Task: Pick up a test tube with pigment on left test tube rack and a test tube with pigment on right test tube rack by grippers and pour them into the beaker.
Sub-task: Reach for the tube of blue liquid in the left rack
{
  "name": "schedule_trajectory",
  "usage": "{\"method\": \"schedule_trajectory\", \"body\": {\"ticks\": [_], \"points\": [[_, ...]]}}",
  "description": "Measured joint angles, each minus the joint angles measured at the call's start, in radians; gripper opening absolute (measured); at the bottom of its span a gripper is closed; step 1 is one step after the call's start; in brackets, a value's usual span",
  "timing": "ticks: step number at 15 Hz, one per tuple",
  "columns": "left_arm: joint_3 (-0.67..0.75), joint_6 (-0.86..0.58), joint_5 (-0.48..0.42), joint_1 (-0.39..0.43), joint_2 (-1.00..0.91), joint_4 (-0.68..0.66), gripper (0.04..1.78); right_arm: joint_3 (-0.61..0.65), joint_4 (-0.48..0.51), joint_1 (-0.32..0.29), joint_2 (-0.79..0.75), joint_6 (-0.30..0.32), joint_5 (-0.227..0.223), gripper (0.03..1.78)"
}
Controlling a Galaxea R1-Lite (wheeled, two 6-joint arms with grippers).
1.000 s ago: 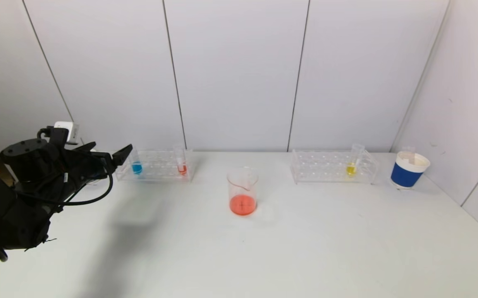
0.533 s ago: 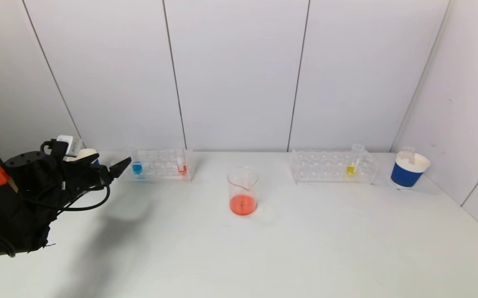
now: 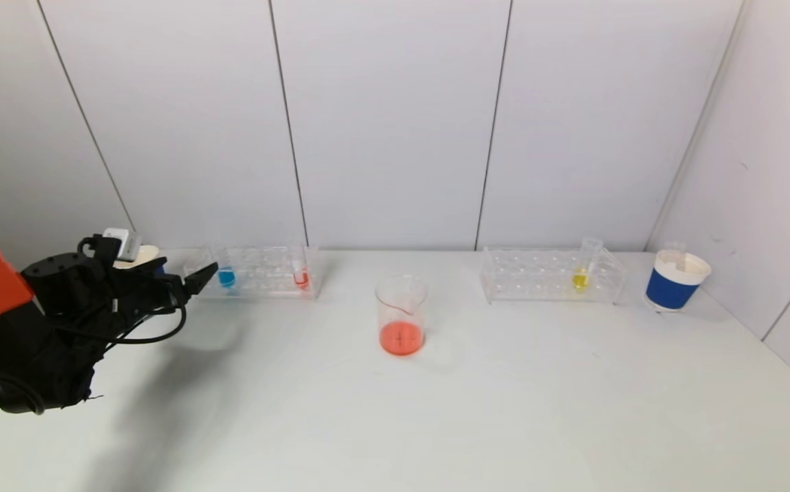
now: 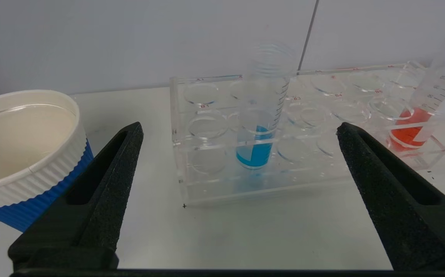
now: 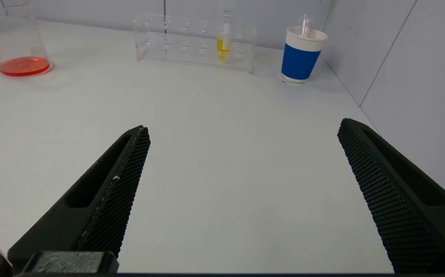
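**Room around the left gripper, rack dead ahead**

The left gripper [image 4: 238, 132] has its jaws spread wide with nothing between them. Straight ahead the left rack [image 4: 222, 154] blocks the way, its blue tube [image 4: 261, 127] roughly centred between the tips and the red tube [image 4: 419, 123] further along toward one fingertip. A paper cup [image 4: 26, 154] crowds just outside the other finger. Bare table [image 3: 436, 424] lies open below. The right gripper [image 5: 241, 130], jaws wide too, has open table ahead, everything well apart from it.
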Motion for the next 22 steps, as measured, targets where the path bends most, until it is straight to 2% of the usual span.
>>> {"method": "schedule_trajectory", "body": {"ticks": [4,22], "points": [[-0.050,0.002,-0.003,-0.003,0.029,0.005,1.76,0.000,0.000,0.000,0.000,0.000,0.000,1.77],[-0.242,0.041,0.007,-0.041,0.078,0.186,1.76,0.000,0.000,0.000,0.000,0.000,0.000,1.77]]}}
